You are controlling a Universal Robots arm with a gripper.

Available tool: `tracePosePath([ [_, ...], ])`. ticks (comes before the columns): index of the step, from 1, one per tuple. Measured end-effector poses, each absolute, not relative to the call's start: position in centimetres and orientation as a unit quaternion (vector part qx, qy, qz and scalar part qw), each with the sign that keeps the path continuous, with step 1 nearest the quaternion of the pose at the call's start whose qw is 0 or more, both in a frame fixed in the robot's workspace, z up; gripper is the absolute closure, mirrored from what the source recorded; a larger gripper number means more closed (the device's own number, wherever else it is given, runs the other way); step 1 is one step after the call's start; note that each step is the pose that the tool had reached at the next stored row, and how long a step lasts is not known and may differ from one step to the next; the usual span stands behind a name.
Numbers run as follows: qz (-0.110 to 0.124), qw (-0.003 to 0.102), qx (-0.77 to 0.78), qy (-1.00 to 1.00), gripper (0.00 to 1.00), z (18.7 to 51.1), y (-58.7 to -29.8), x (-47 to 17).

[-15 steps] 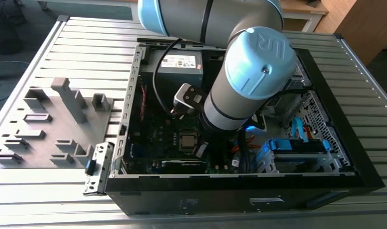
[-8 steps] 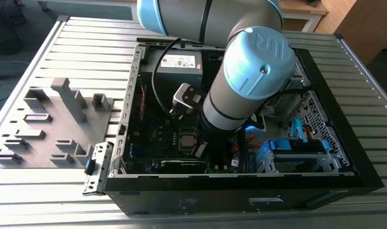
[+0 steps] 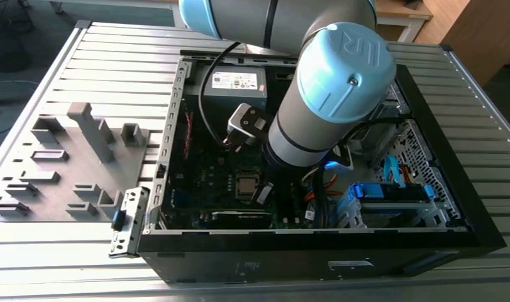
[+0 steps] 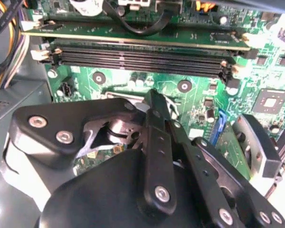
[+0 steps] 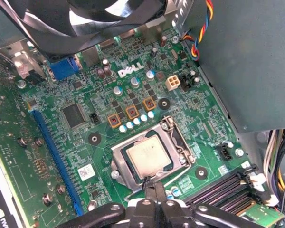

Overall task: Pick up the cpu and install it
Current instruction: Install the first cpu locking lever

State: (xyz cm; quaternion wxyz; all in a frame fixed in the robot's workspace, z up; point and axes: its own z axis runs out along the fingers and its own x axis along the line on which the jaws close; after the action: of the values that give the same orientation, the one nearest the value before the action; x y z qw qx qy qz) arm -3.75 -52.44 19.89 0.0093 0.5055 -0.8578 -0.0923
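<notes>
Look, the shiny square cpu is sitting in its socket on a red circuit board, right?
Not quite. The cpu is sitting in its socket, but the circuit board is green, not red, as the first wrist view shows. The gripper sits beside the socket's edge.

I see a ribbed metal table point(image 3: 104, 56) carrying an open black computer case point(image 3: 456, 207) lying on its side, and beside that case, towards the exterior view's left, a flat grey fixture tray point(image 3: 66, 163) with upright blocks rests directly on the table's slats.
</notes>
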Motion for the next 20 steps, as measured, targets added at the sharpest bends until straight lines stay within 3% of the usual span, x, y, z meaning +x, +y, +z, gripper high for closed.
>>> tracePosePath([
  [12, -0.094, 0.012, 0.505, -0.858, 0.88, 19.67, -52.48, -3.74],
  [15, -0.096, 0.016, 0.505, -0.858, 0.88, 19.41, -52.73, -3.74],
  [16, -0.100, 0.022, 0.504, -0.858, 0.88, 19.26, -53.06, -3.73],
  [20, -0.102, 0.025, 0.504, -0.858, 0.88, 19.19, -53.12, -3.65],
])
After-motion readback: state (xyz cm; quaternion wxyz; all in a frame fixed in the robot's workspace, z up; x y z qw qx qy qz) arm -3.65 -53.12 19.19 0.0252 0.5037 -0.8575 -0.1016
